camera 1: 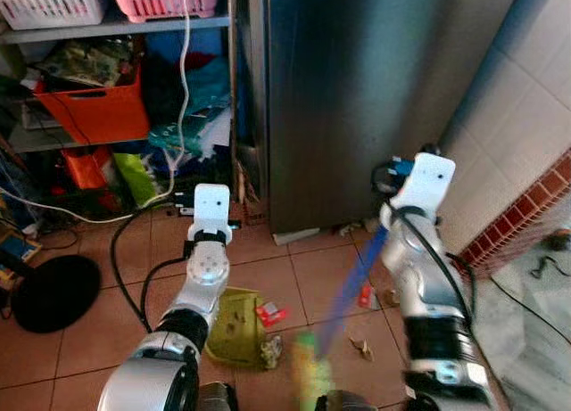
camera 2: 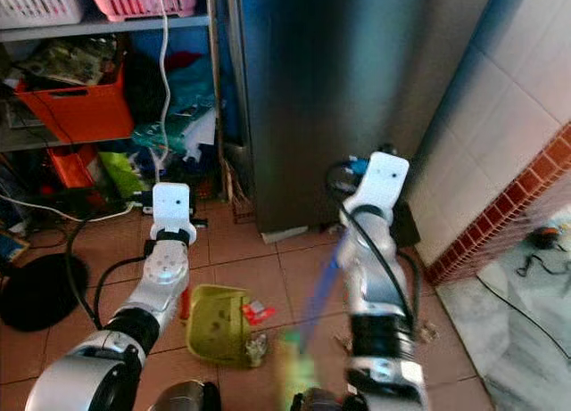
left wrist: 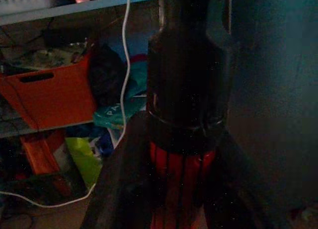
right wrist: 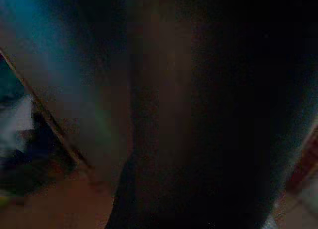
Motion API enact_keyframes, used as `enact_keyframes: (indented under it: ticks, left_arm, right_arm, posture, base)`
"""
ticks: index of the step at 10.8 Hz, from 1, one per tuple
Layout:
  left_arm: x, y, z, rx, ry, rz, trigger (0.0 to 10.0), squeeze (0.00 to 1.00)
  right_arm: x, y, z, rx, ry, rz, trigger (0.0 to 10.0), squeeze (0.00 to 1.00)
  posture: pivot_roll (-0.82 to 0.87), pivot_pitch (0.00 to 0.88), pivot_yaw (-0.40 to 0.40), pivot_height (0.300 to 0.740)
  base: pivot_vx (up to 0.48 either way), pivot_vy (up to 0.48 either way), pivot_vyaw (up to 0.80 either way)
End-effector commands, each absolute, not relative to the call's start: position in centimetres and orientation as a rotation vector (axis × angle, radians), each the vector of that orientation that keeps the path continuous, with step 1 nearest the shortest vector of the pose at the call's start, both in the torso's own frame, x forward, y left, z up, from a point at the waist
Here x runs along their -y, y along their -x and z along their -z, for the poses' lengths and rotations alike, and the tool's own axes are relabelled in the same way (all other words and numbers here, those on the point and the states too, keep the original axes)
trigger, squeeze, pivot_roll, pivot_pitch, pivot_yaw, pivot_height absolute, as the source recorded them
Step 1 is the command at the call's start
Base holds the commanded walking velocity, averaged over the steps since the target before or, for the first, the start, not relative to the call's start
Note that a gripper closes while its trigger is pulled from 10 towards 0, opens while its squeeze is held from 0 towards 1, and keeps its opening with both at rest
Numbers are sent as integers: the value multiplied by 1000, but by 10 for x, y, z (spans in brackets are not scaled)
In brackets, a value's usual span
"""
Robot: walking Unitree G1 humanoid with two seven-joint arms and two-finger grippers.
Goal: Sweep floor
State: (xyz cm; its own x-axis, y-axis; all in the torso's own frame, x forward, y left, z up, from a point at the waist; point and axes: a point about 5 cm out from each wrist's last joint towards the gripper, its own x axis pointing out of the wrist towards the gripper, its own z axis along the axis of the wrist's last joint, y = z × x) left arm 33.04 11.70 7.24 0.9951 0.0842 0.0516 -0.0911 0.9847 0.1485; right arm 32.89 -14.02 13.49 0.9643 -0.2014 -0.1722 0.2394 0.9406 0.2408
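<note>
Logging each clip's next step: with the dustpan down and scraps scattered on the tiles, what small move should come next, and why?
Probably a short broom stroke with the right hand, drawing the scraps by the right arm toward the green dustpan. The dustpan sits on the tiles below the left hand, which grips a red-and-black handle, with a red wrapper at its edge.
</note>
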Motion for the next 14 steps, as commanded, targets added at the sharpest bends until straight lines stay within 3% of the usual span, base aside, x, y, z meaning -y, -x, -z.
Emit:
enact_keyframes:
  ticks: [1, 6, 8, 11, 14]
  left_arm:
    - [-113, -333, -75, 53, -138, -73, 10000, 0]
    - [-112, -335, -75, 50, -144, -59, 10000, 0]
    - [-112, -335, -75, 50, -144, -55, 10000, 0]
    - [-112, -334, -74, 47, -147, -51, 10000, 0]
    - [-112, -333, -72, 46, -147, -49, 10000, 0]
  right_arm:
    - [127, -332, -142, -158, -446, 191, 10000, 0]
    - [123, -344, -169, -89, -593, 143, 10000, 0]
    - [123, -354, -214, 132, -475, -12, 10000, 0]
    - [131, -361, -247, 330, -274, -84, 10000, 0]
    - [116, -353, -213, 326, -50, -164, 10000, 0]
  posture:
    - [-159, 64, -29, 740]
    - [-163, 60, -22, 740]
    - [-163, 60, -21, 740]
    - [-153, 61, -24, 740]
    - [-141, 65, -28, 740]
  base:
    - [0, 0, 0]
    - [0, 0, 0]
    - [0, 0, 0]
    - [0, 0, 0]
    - [0, 0, 0]
